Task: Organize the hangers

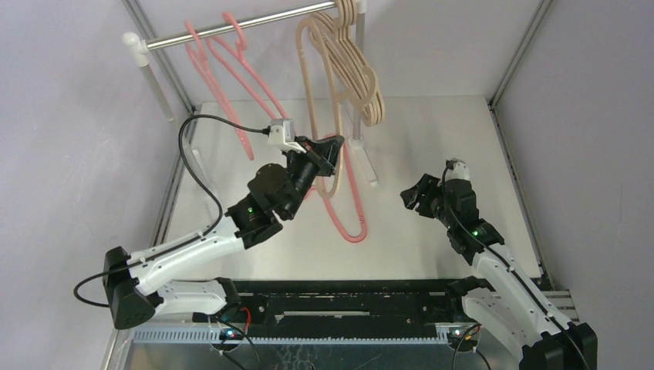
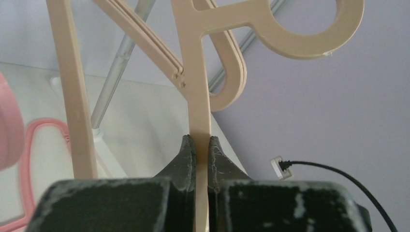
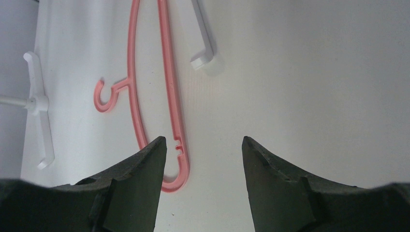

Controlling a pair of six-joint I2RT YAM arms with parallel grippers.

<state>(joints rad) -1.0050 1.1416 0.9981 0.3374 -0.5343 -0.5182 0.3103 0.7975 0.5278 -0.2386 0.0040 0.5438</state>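
Rail (image 1: 231, 27) of silver metal on white posts (image 1: 137, 46) crosses the far side of the bench (image 1: 432, 139), with pink hangers (image 1: 231, 58) hung on its left part and beige hangers (image 1: 359, 73) bunched at its right end. One beige hanger (image 2: 198, 96) slants down from that bunch, its long side running steeply toward the left hand (image 2: 198, 142), which is clamped tight on that thin bar. Another pink hanger (image 3: 167, 72) lies flat on the bench beside a white post foot (image 3: 203, 53), its length running near to far. The right hand (image 3: 203, 145) hovers nearby, jaws wide apart, holding nothing.
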